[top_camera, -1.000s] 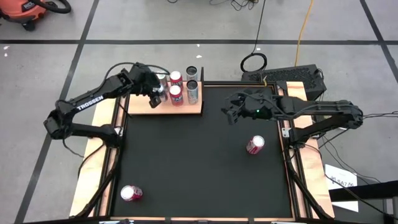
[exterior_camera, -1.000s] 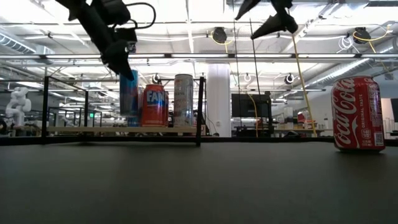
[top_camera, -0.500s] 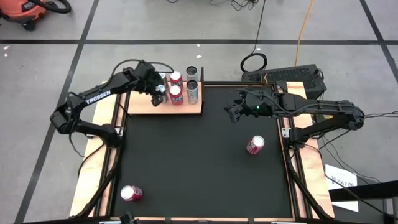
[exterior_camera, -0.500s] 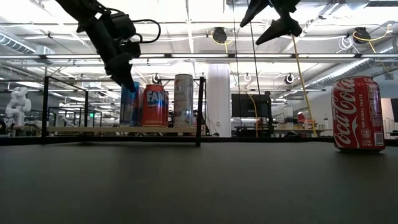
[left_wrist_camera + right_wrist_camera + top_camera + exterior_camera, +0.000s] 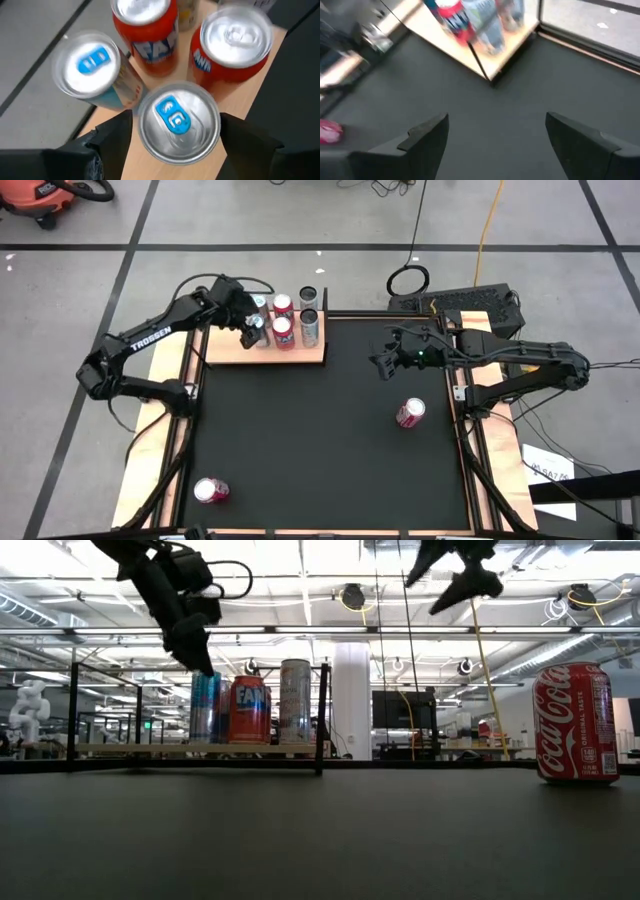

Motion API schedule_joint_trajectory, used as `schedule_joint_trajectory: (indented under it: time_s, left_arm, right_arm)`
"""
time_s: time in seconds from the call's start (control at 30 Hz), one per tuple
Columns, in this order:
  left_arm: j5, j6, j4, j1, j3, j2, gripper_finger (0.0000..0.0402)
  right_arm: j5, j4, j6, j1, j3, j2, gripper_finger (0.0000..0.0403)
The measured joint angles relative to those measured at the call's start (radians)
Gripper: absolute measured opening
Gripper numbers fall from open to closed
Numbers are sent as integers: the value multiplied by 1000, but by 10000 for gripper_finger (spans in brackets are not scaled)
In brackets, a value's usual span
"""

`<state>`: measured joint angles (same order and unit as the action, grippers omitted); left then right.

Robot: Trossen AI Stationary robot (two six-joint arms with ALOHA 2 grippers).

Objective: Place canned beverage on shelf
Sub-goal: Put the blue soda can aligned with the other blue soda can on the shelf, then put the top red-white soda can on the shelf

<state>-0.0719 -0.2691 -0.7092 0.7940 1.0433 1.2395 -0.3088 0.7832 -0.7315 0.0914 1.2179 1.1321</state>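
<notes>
While hovering: left gripper (image 5: 172, 140) is straddling a blue-tab can (image 5: 178, 123) on the shelf (image 5: 300, 354), fingers spread.
Risk: a finger catching and toppling neighbouring cans.
Right gripper (image 5: 492, 137): spread wide, holding nothing.

The high view looks straight down on the whole table; the low view faces level across it. Each wrist camera looks down closely. All four share the shelf (image 5: 265, 348) with cans (image 5: 178, 122).

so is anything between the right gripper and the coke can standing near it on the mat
Nothing visible: the open right gripper hangs above bare black mat, and the upright Coke can stands alone, with no other can nearby.
</notes>
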Motion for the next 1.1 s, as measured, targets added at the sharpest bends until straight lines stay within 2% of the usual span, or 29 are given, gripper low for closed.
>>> schedule_joint_trajectory:
  time_s: [0.07, 0.2, 0.33, 0.43, 0.63, 0.83, 1.1]
  left_arm:
    - [0, 0, -28, 0, 29, -13, 287]
    - [1, 0, -134, 0, 115, -54, 288]
    - [0, 6, -223, -21, 195, -105, 288]
    - [-44, 70, -216, -49, 219, -148, 288]
    - [-183, 177, -149, -133, 212, -197, 288]
    - [-189, 206, -138, -212, 211, -168, 287]
    - [-185, 289, -140, -261, 210, -144, 287]
  right_arm:
    - [9, 65, 15, -1, 0, -4, 321]
    - [116, 206, 39, -25, 0, -8, 321]
    - [196, 408, 35, -91, 0, -8, 321]
    - [237, 491, -4, -155, 0, -5, 321]
    - [229, 510, -127, -267, -13, -7, 320]
    - [233, 482, -420, -304, -139, -6, 320]
    - [198, 344, -542, -330, -246, -5, 320]
